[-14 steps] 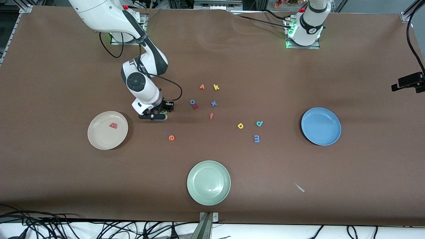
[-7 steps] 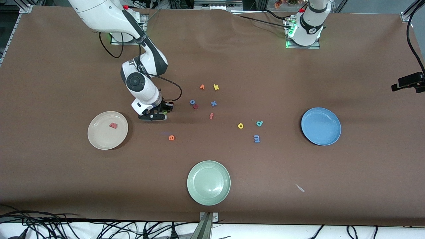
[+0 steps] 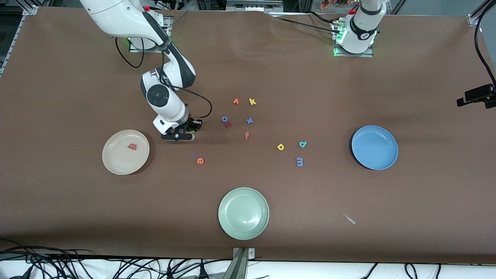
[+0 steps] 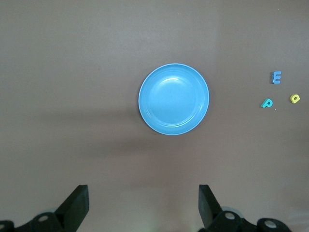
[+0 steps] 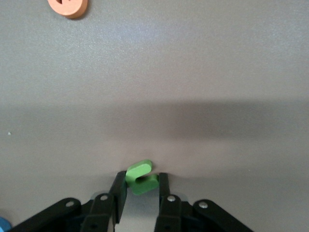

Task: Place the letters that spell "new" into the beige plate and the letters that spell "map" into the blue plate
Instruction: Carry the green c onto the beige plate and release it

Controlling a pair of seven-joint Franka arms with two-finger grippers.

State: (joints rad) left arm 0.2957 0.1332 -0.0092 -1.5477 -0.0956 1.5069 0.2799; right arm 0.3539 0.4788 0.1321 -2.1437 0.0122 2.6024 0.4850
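My right gripper point(image 5: 141, 182) is down at the table between the beige plate point(image 3: 116, 162) and the cluster of letters, shut on the green n point(image 5: 141, 177). In the front view the gripper point(image 3: 185, 135) hides the n. The pinkish-red w point(image 3: 132, 146) lies in the beige plate. The orange e point(image 3: 200, 161) point(image 5: 68, 7) lies on the table nearer the front camera than the gripper. The blue m point(image 3: 299, 161) point(image 4: 276, 77), yellow a point(image 3: 280, 147) point(image 4: 295, 98) and teal p point(image 3: 302, 144) point(image 4: 266, 103) lie beside the blue plate point(image 3: 374, 147) point(image 4: 174, 99). My left gripper point(image 4: 143, 205) hangs open high over that plate; the left arm waits.
A pale green plate point(image 3: 243, 213) sits near the front edge. Other letters lie mid-table: orange v-like one point(image 3: 235, 101), yellow k point(image 3: 252, 102), blue o point(image 3: 224, 119), blue x point(image 3: 249, 121), red f point(image 3: 247, 135). A small pale scrap point(image 3: 350, 219) lies toward the left arm's end.
My right gripper's fingers have closed onto the green n; the hand has barely shifted. The left arm has not moved.
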